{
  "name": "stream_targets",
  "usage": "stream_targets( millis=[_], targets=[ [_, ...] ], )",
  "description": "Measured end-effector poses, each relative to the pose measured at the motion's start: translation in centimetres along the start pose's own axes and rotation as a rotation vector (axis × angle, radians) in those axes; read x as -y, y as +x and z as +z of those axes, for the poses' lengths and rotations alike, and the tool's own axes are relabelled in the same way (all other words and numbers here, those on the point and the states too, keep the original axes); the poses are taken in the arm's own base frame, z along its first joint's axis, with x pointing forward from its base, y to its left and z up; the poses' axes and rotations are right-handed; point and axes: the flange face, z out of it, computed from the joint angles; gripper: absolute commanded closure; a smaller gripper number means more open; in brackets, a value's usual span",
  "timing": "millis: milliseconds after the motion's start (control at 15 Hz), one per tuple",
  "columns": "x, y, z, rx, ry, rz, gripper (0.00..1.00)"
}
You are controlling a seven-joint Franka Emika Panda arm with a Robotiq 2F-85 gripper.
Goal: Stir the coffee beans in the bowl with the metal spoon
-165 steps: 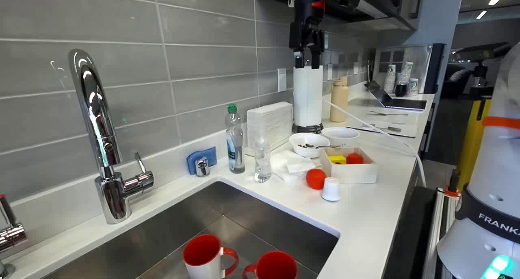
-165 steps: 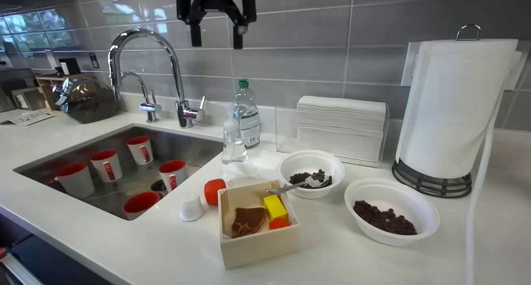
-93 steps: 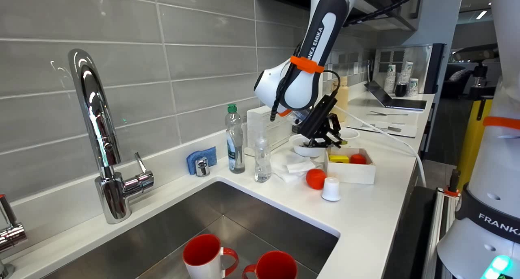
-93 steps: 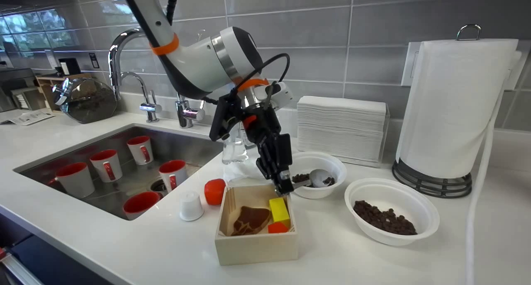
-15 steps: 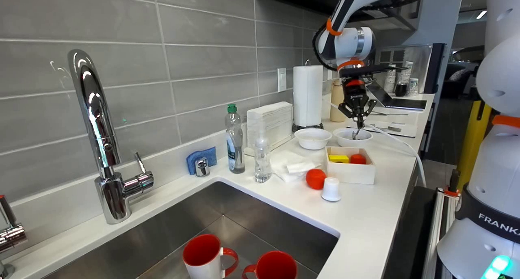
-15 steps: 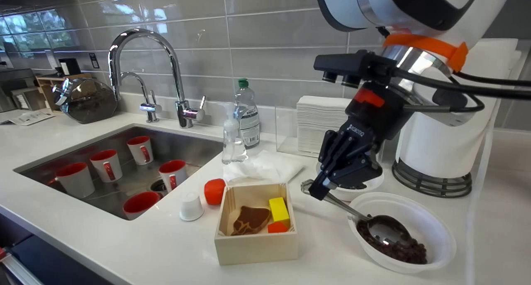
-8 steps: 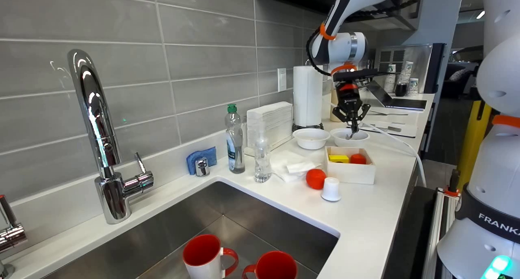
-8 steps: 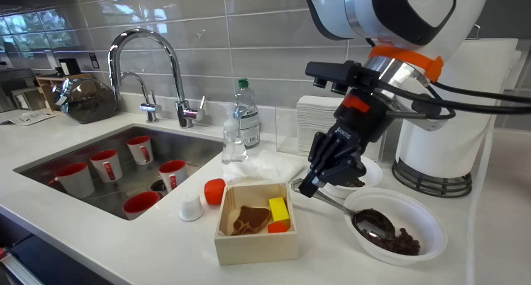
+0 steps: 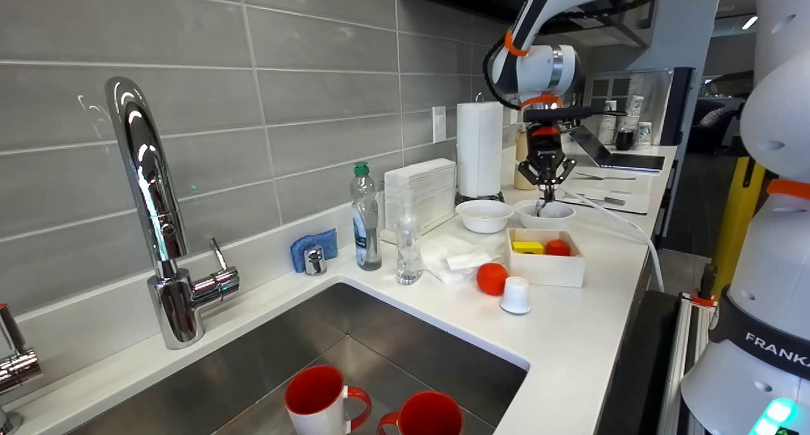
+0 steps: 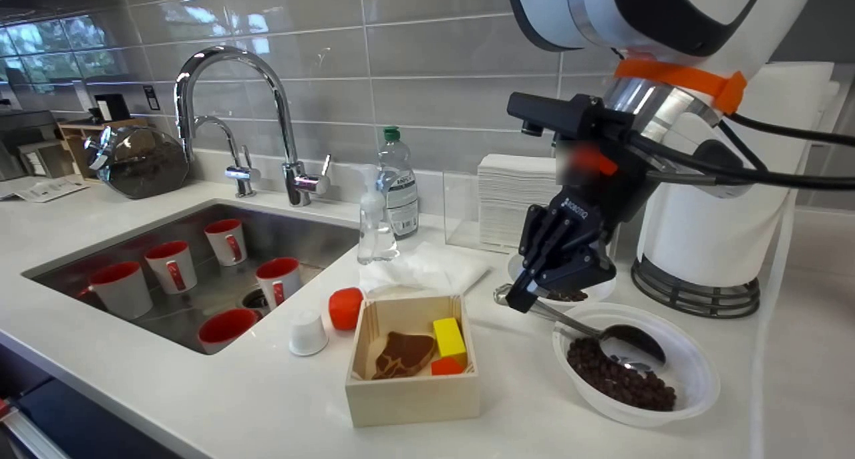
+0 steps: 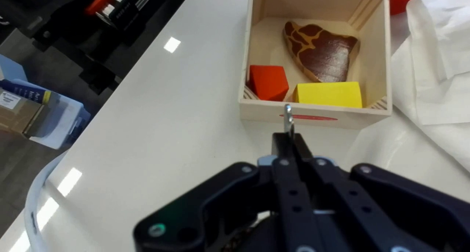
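In an exterior view, the metal spoon [image 10: 638, 340] slants down from my gripper [image 10: 524, 295] into the shallow white bowl [image 10: 698, 379]. Its head rests toward the back of the bowl, behind the dark coffee beans [image 10: 618, 382] heaped at the front left. My gripper is shut on the handle, whose end pokes out past the fingers. From farther away, the same bowl [image 9: 547, 221] shows beneath my gripper [image 9: 547, 197]. The wrist view has the handle tip of the spoon [image 11: 288, 116] between my gripper's [image 11: 290, 136] closed fingertips; the spoon's head is hidden there.
A similar white bowl [image 10: 604, 293] with a few beans stands behind the gripper. Left of the spoon is a wooden box [image 10: 414, 405] of toy food. A paper towel roll [image 10: 701, 238], a napkin stack [image 10: 511, 198] and a white cable [image 10: 758, 392] stand around.
Earlier my open gripper hung above and the spoon lay in the rear bowl. Lately the spoon's head has swung toward the bowl's back, uncovering beans; the bowl has slid slightly left.
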Motion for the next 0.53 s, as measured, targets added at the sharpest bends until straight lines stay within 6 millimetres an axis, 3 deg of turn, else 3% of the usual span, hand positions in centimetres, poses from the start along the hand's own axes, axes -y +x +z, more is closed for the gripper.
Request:
stream_targets(
  millis=[533],
  targets=[
    [-0.81,-0.32,0.95,0.057,-0.077,-0.016,0.99]
  ],
)
